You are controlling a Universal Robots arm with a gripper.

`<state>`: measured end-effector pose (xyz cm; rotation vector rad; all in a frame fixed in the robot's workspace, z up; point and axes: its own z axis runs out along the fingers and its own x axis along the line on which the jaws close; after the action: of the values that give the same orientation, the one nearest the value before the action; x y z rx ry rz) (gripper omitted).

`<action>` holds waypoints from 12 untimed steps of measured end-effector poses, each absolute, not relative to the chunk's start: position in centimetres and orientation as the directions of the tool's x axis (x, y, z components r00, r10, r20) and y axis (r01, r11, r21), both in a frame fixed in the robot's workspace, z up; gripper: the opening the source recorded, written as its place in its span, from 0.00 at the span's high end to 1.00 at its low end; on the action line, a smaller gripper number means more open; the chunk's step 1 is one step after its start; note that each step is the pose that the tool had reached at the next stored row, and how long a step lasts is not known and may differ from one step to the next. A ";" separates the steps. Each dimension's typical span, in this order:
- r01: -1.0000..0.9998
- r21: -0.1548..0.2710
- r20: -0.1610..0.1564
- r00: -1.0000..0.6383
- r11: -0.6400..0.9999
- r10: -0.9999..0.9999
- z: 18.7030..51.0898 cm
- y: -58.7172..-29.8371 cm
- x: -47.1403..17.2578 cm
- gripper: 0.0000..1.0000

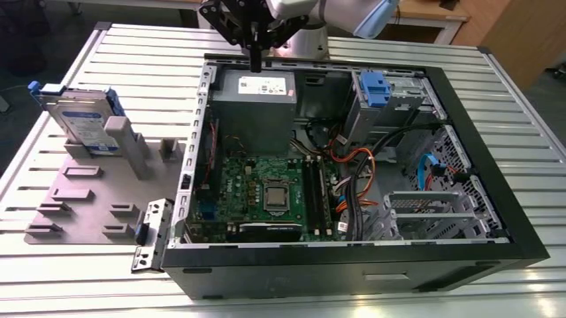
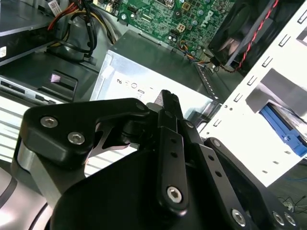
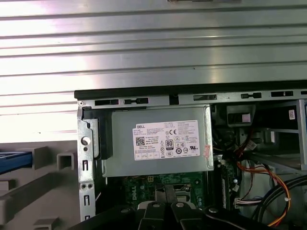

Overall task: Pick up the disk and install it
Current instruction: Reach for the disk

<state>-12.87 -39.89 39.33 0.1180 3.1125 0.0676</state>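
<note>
Right now the fingers (image 1: 256,61) hang over the far rim of the open computer case (image 1: 495,199) and point straight down. They are pressed close together and hold nothing. In the second wrist view they (image 2: 169,103) look like one thin black tip.

Just under them is the big grey box (image 1: 256,106) with the white sticker. It sits in a far corner of the case and shows in both wrist views (image 3: 158,165) (image 2: 144,67).

The disk (image 1: 81,121) is outside the case, at the exterior view's left. It stands up on its edge in a grey holder (image 1: 79,199) that lies flat on the desk (image 1: 132,46). Its white-and-blue label shows, and there is blue plastic around its edges. It is well apart from the fingers.

Inside the case lies a green board (image 1: 265,192), with orange and black wires (image 1: 354,159) beside it. A blue latch (image 1: 375,89) sits in a metal bay near the far rim, toward the exterior view's right.
</note>
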 end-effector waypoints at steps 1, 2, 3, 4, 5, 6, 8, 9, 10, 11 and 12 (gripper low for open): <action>0.075 0.044 -0.024 -0.997 0.996 0.076 39.3 -39.9 -13.0 0.89; 0.075 0.044 -0.024 -0.997 0.996 0.076 39.3 -39.9 -13.1 0.89; 0.075 0.044 -0.024 -0.997 0.996 0.076 39.3 -39.9 -13.2 0.89; 0.075 0.044 -0.024 -0.997 0.996 0.076 39.3 -39.9 -13.4 0.89; 0.075 0.044 -0.025 -0.997 0.996 0.076 39.3 -39.9 -13.5 0.89; 0.075 0.044 -0.024 -0.997 0.996 0.076 39.3 -39.9 -13.6 0.89; 0.075 0.044 -0.024 -0.997 0.996 0.076 39.3 -39.9 -13.9 0.89; 0.075 0.044 -0.024 -0.997 0.996 0.076 39.3 -39.9 -14.1 0.89; 0.075 0.044 -0.024 -0.997 0.996 0.076 39.3 -39.9 -14.3 0.89; 0.075 0.044 -0.024 -0.997 0.996 0.076 39.3 -39.9 -14.4 0.89; 0.075 0.044 -0.024 -0.997 0.996 0.076 39.3 -39.9 -14.6 0.89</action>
<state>-14.62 -39.89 39.32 0.1179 3.1125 0.0676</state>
